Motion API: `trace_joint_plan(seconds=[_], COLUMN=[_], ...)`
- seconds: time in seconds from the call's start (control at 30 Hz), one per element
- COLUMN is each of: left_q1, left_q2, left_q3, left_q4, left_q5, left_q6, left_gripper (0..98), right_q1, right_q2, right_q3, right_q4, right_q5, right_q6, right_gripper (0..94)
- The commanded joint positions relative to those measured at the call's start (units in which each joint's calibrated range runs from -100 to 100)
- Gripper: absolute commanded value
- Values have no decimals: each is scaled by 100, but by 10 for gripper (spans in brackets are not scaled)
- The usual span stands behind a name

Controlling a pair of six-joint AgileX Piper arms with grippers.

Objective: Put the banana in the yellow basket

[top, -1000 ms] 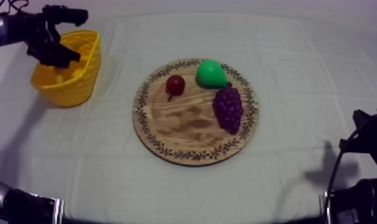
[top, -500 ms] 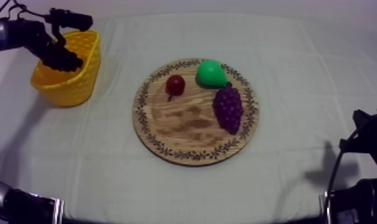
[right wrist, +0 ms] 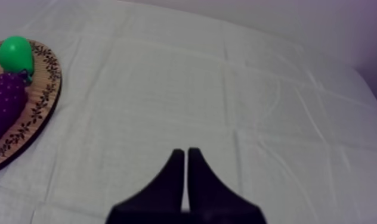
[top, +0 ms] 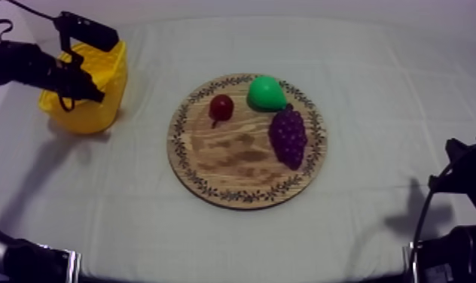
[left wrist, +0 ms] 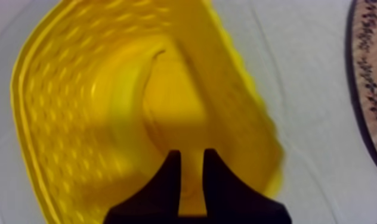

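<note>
My left tool hangs over the yellow basket, parted and empty, because the banana seems to lie inside; my right tool sits closed, idle, above the table.

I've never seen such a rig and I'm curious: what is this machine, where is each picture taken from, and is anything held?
It is a robot with two arms, one at each side of a cloth-covered table, each ending in a black two-fingered pincer. One picture looks down from above; the other two are taken from the arms' wrists. On the table are a yellow basket and a round wooden board bearing a pear, grapes and a small red fruit. The left pincer hangs open over the basket, holding nothing; a curved yellow shape inside looks like the banana, though blurred. The right pincer is shut on nothing, over bare cloth.
</note>
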Motion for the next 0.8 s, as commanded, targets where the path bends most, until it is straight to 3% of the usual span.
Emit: trace_joint_plan(seconds=[0.0,0.27,0.43,0.77], left_q1=[107,339,266,-134], left_q2=[-908,-2941,-4186,-6538], left_q3=[692,2170,3049,4482], left_q4=[3,104,464,723], left_q5=[-40,-441,-701,-397], left_q6=[46,558,572,675], left_gripper=[99,52,46,46], right_q1=[-1,-1,-1,-1], right_q2=[-2,-2,-2,-2], right_q3=[2,2,2,2], right_q4=[1,1,1,1], right_q5=[3,3,3,3], right_q6=[0,0,0,0], right_gripper=[3,3,3,3])
